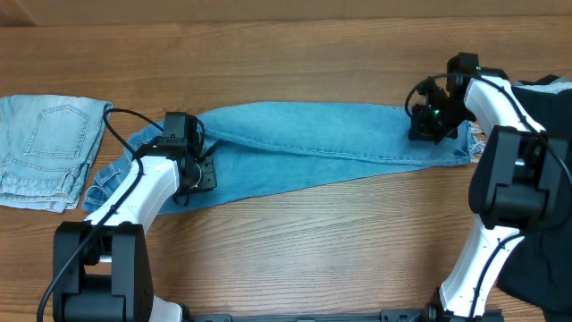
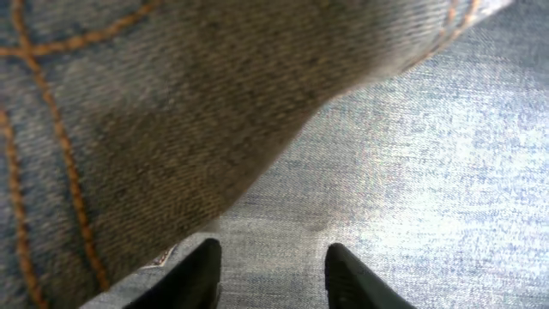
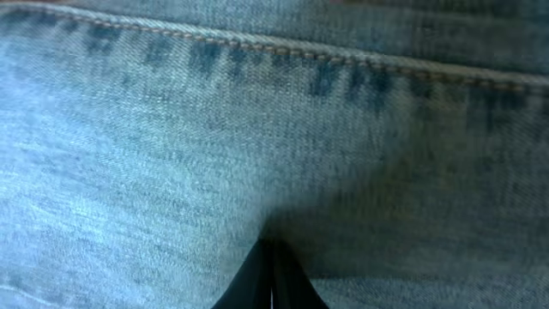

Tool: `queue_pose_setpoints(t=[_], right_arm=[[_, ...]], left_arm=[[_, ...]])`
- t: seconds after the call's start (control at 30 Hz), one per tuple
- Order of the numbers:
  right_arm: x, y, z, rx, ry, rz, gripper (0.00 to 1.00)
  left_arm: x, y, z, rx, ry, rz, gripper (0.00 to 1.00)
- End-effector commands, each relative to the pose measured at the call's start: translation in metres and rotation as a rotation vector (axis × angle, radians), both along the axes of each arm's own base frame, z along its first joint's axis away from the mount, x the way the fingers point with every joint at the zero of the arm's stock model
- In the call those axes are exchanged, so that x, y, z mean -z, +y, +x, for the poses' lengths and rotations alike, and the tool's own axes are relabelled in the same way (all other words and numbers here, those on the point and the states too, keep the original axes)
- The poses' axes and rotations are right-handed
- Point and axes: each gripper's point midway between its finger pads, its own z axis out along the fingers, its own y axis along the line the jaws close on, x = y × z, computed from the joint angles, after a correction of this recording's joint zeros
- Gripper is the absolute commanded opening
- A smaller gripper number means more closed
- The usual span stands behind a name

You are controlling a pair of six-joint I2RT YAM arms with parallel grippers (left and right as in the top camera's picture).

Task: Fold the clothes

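Observation:
The medium-blue jeans point(image 1: 313, 143) lie stretched left to right across the wooden table, folded lengthwise, waist end at the left and hems at the right. My left gripper point(image 1: 198, 174) is down on the waist end. In the left wrist view its fingers point(image 2: 270, 275) are open and empty, with flat denim point(image 2: 412, 172) between them and a raised fold with orange stitching to the left. My right gripper point(image 1: 427, 125) is on the hem end. In the right wrist view its fingers point(image 3: 270, 279) are shut together, tips against the denim point(image 3: 171, 154); no cloth shows between them.
A folded pair of paler light-blue jeans point(image 1: 49, 148) lies at the left edge. A black garment point(image 1: 550, 98) lies at the right edge behind the right arm. Bare wood point(image 1: 313, 241) runs along the front of the table.

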Motion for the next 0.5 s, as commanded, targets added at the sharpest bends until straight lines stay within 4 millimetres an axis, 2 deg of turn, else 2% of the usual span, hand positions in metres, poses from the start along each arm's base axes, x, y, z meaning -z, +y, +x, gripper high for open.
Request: queue_pose_setpoints(t=[0.0,0.07,0.1,0.3,0.33,0.47], right_arm=[[0.047,-0.025,-0.033,0.026,0.095,-0.159,0.04],[0.065,-0.044,-0.049,0.046,0.136,-0.27,0.04],[0.074,-0.064,-0.059,0.069,0.175,-0.347,0.04],[0.079,-0.122,-0.073,0.237,0.193,-0.324,0.04],[0.079,-0.125,-0.073,0.252,0.187,-0.31,0.04],[0.08,-0.112,-0.066,0.229,0.166,-0.282,0.04]], left_arm=[[-0.009,-0.003,0.011,0.01,-0.04,-0.013,0.58],[-0.009,-0.005,0.011,0.016,-0.039,-0.022,0.67],[-0.011,-0.009,0.014,0.021,-0.046,-0.042,0.7],[-0.033,-0.025,0.035,0.079,-0.106,-0.085,0.71],[-0.036,-0.031,0.037,0.111,-0.118,-0.079,0.72],[-0.036,-0.048,0.037,0.157,-0.129,-0.091,0.72]])
